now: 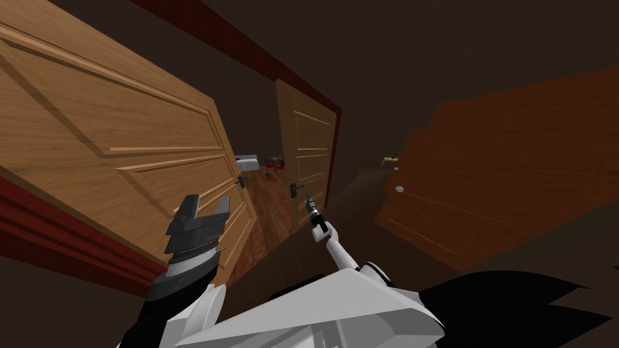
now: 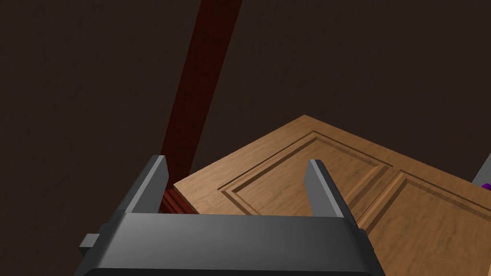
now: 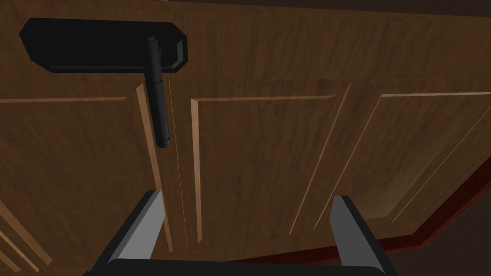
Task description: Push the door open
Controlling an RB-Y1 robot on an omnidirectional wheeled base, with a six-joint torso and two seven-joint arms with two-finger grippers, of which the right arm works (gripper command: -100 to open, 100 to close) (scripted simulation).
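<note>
The right tool (image 3: 247, 203), its 2 fingers spread, points at the brown panelled wooden door (image 1: 311, 151), close to that door's black lever handle (image 3: 158, 96) on its black plate. This door stands ajar in a dark red frame (image 1: 254, 54), and a reddish plank floor (image 1: 269, 205) shows through the gap. The left tool (image 1: 208, 202), also spread, is raised beside a nearer, lighter wooden door leaf (image 1: 121, 133). The walls are dim brown. A darker door (image 1: 483, 181) with a round pale knob (image 1: 399, 189) stands on the right.
</note>
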